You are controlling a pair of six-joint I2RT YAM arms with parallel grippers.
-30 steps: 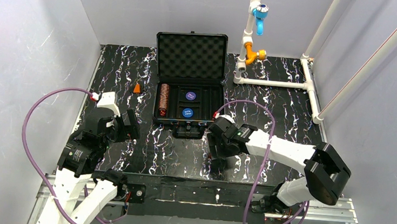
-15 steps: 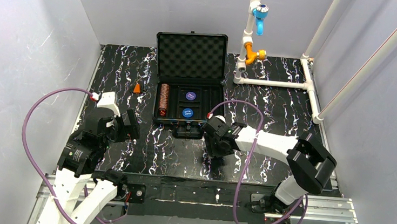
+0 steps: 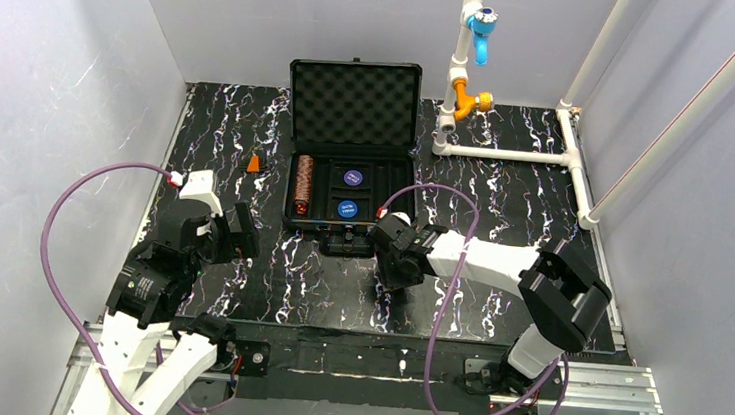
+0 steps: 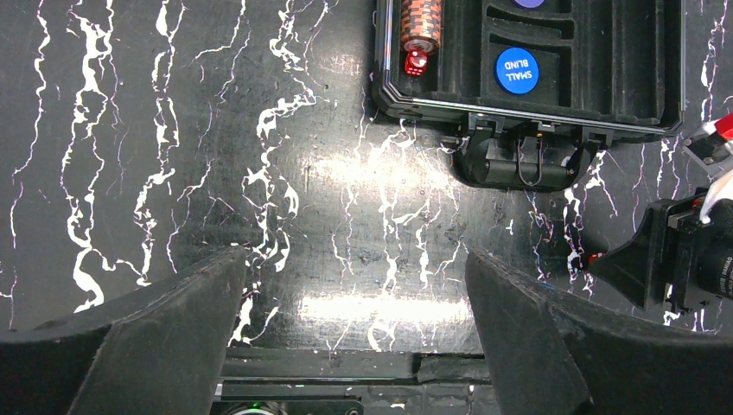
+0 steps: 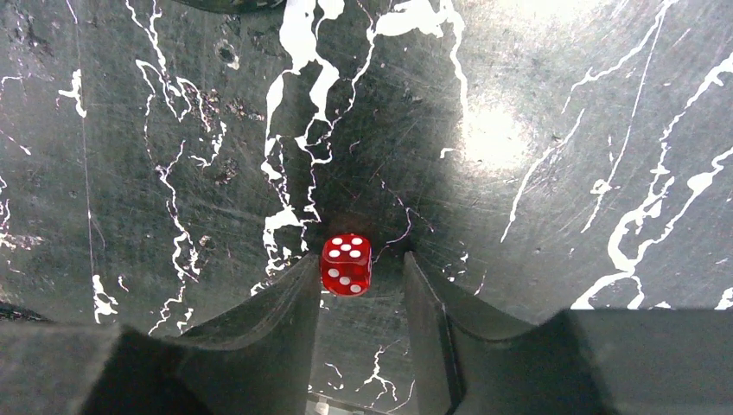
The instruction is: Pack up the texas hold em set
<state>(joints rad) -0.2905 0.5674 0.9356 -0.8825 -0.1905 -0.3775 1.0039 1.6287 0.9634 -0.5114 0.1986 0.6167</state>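
The black case [image 3: 292, 186] of the texas hold em set lies open at the back of the table, its foam lid [image 3: 355, 103] upright. In its tray are a copper chip stack [image 3: 303, 184], two blue discs [image 3: 352, 178] and one red die [image 4: 416, 61] at the stack's near end. A second red die [image 5: 347, 264] lies on the table in front of the case. My right gripper [image 5: 361, 264] points down over it. The jaws stand either side of the die, which is close to the left finger with a gap to the right one. My left gripper [image 4: 353, 259] is wide open and holds nothing.
A small orange cone [image 3: 254, 163] stands left of the case. A white pipe frame [image 3: 509, 154] with blue and orange fittings runs along the back right. The case's handle [image 3: 348, 244] juts toward me, just beside the right gripper [image 3: 390, 275].
The right arm has shifted left toward the case's front, and its jaws have narrowed around the loose red die. The left arm has not moved.
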